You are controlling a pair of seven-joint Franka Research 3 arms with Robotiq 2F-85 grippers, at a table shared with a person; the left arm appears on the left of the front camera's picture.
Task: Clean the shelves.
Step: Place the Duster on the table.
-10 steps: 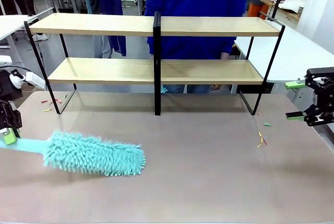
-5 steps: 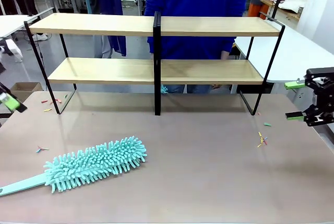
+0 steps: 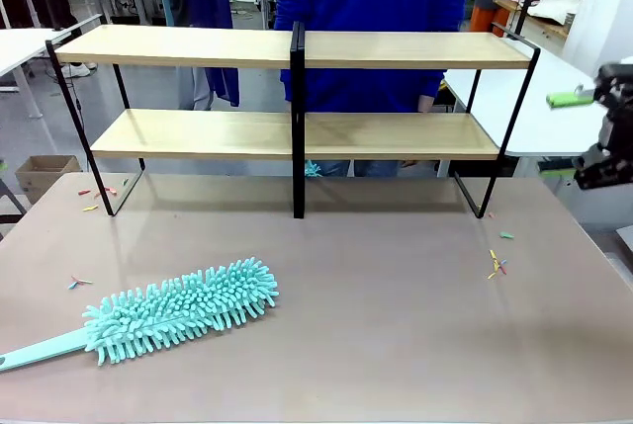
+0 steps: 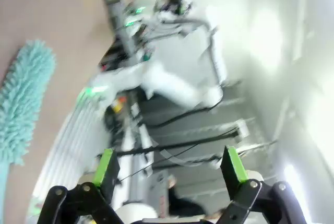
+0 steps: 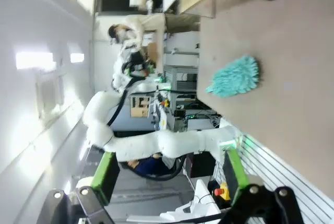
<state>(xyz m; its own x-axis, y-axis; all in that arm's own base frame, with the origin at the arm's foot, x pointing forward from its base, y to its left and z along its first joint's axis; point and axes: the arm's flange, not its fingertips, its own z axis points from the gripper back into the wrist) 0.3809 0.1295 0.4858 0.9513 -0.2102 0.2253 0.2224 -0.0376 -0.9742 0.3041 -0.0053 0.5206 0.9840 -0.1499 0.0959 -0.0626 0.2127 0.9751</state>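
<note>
The shelves (image 3: 297, 132) stand at the table's far side: two long light-wood boards on a thin black frame with a central post. A teal fluffy duster (image 3: 178, 310) lies loose on the table at the front left, its handle pointing to the left edge. The left wrist view shows my left gripper (image 4: 169, 166) open and empty, raised well off the table, with the duster (image 4: 21, 104) far to its left. At the front view's right edge my right gripper (image 3: 586, 137) hangs open and empty, beside the shelves' right end. Its own view, with the gripper (image 5: 169, 174) open, has the duster (image 5: 235, 75) far off.
Small coloured scraps lie on the table at the right (image 3: 497, 266), at the left (image 3: 77, 282) and by the shelves' left leg (image 3: 97, 192). A person in blue (image 3: 371, 9) stands behind the shelves. A white table (image 3: 554, 98) is at the right.
My left gripper let go of the duster's handle and withdrew out of the front view; the duster settled on the table, handle end nearer the front. My right gripper rose.
</note>
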